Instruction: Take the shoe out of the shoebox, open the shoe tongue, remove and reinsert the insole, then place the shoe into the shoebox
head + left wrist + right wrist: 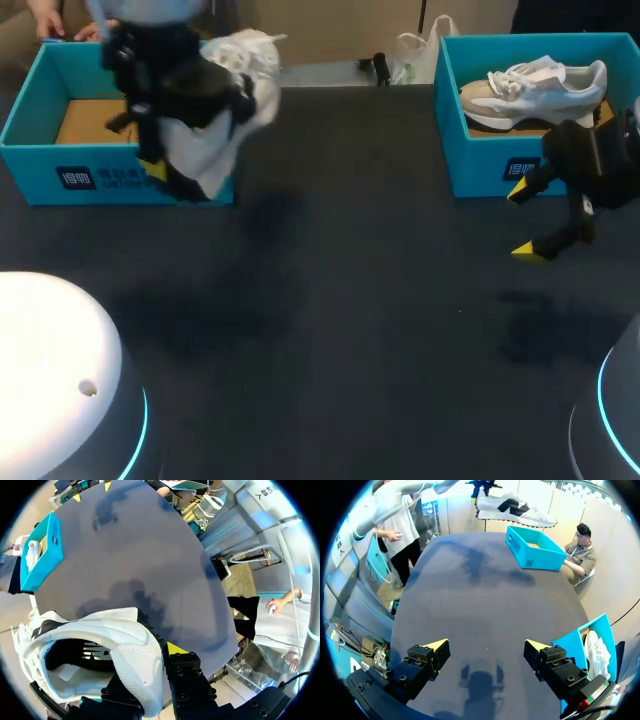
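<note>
left gripper [159, 655]: your fingers are pinching the white shoe [215, 145] by its collar, clamped from both sides.
shoe: held up off the table [350, 300], over the right end of the left shoebox [30, 150].
right gripper [486, 647]: fingers spread wide, holding nothing, just in front of the right shoebox [480, 170], well apart from the held shoe.
right shoebox: a second shoe [535, 85] lies inside.
</note>
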Tool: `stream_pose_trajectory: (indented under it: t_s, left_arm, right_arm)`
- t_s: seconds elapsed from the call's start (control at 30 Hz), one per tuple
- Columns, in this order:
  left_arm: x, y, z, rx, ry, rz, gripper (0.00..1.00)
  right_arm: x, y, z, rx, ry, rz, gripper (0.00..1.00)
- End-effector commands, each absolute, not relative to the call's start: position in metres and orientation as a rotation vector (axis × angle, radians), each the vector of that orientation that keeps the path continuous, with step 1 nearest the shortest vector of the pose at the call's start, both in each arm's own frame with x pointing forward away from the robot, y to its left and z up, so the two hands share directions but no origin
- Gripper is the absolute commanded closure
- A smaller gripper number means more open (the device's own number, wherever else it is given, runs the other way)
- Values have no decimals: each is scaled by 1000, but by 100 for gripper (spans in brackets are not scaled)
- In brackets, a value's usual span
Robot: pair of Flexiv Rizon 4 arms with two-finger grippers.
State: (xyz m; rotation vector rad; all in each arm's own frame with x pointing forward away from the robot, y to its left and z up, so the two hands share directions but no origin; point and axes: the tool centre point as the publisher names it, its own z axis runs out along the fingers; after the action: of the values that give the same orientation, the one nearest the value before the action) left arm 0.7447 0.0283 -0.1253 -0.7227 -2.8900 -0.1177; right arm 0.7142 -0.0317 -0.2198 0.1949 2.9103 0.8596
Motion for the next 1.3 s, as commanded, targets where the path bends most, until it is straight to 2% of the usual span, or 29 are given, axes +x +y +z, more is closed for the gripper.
stream_pose_trajectory:
  t_s: [0.03, 0.87, 1.3]
  left_arm:
    - [767, 80, -124, -711, -2896, -41, 100]
    - [887, 238, -146, -403, -2986, 22, 100]
    - [939, 294, -159, -320, -3003, 18, 100]
  right_arm:
    - [714, -31, -220, 197, 2910, 855, 0]
    - [714, -31, -220, 197, 2910, 855, 0]
    - [714, -31, -220, 197, 2910, 855, 0]
